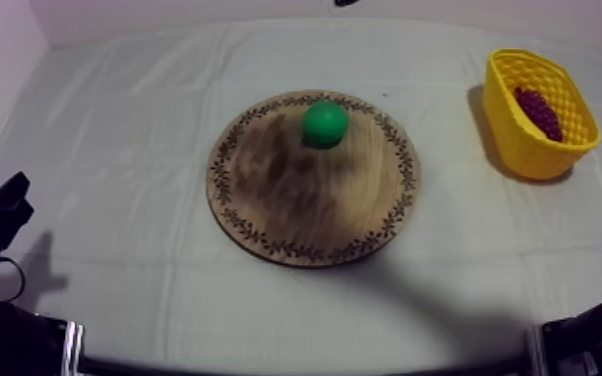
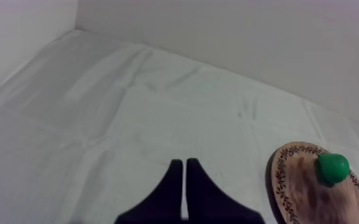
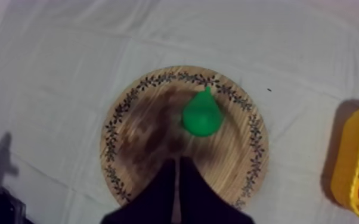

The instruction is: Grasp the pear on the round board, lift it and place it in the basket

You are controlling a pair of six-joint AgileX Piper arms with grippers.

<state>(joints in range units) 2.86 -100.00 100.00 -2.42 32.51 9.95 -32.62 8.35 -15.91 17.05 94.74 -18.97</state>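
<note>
1 pear (image 1: 325,122) on 1 board (image 1: 295,210); 1 basket (image 1: 525,150), 1 grape bunch (image 1: 540,112) inside; left tool (image 2: 183,164), right tool (image 3: 178,161) narrow.

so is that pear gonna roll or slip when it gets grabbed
Probably apt to roll: the pear has a rounded belly and sits loose on the flat wooden board. Its smooth, tapering body may slip from a pinch near the tip. Likely light, being toy fruit.

Left pincer (image 2: 183,162): two matte black fingers (image 2: 169,193), tapering to blunt tips. Right pincer (image 3: 176,161): same black, tapered.
</note>
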